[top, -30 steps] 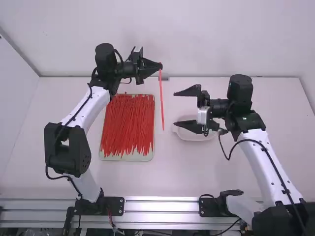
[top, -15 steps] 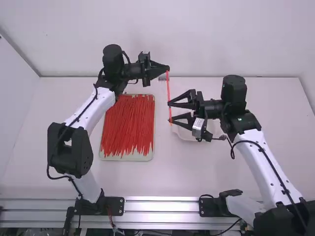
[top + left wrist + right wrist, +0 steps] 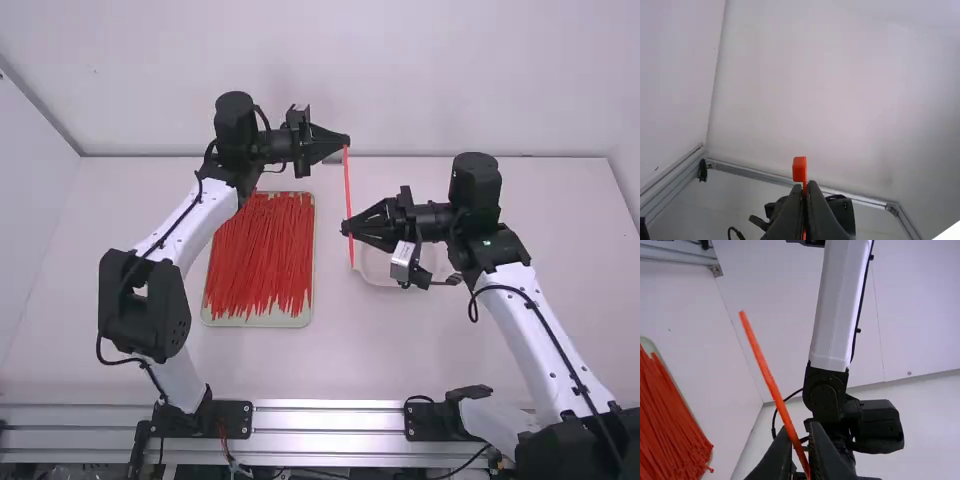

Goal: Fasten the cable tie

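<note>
- Landmark: a flat, pale rectangular tray heaped with loose red plastic ties. It lies on the matte white table.
- The left gripper is held high over the tray's far right corner. In the left wrist view its fingers are pressed together on the head end of a single red plastic cable tie, and the square head pokes out just past the tips.
- The cable tie is held about level in the air, just off the tray's right edge, with its tail end above the table.
- The right gripper is to the right of the tray, about level with the tray's far half. Its fingers are closed on the tail part of the cable tie, and the right wrist view shows the strap running out from between them.
- A shallow clear plastic bowl sits on the table right of the tray, below the right gripper.
- Plain white walls stand behind and beside the table.
- An aluminium rail runs along the table edge nearest the tray's short end and carries both arm bases.
</note>
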Controlling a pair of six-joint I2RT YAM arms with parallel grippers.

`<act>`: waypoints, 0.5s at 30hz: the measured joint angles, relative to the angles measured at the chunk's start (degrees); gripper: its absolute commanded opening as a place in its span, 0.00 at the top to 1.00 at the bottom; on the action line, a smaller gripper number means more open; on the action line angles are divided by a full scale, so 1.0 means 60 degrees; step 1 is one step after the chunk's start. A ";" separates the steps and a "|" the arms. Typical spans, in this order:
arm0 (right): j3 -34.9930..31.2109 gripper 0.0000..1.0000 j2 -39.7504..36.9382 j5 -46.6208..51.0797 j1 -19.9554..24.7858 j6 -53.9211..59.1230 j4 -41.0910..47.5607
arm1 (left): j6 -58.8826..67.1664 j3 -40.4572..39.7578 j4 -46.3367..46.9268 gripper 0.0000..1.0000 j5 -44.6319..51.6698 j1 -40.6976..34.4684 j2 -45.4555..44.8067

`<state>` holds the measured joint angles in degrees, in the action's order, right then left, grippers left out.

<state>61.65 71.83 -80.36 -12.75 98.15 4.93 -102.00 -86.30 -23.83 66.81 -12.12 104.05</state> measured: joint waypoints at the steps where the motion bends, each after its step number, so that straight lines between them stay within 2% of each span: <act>1: 0.0000 0.91 0.0000 -0.0004 0.0000 -0.0007 0.0000 | 0.0011 0.0000 -0.0004 0.98 0.0000 0.0004 0.0000; 6: 0.0000 0.90 0.0000 -0.0011 0.0000 -0.0004 -0.0007 | 0.0087 0.0000 -0.0015 0.98 0.0040 0.0084 0.0000; 10: 0.0000 0.85 0.0000 -0.0015 0.0000 0.0004 -0.0007 | 0.0117 0.0000 -0.0022 0.98 0.0087 0.0229 -0.0004; 13: 0.0000 0.88 0.0000 -0.0015 0.0000 0.0106 -0.0007 | 0.0113 0.0000 -0.0015 0.98 0.0084 0.0335 0.0000; 15: 0.0000 0.92 0.0000 -0.0011 0.0000 0.0175 -0.0007 | 0.0109 0.0000 -0.0040 0.98 0.0098 0.0353 0.0000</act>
<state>61.65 71.83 -80.42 -12.75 99.20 4.89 -101.34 -86.30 -24.08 67.40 -10.00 104.05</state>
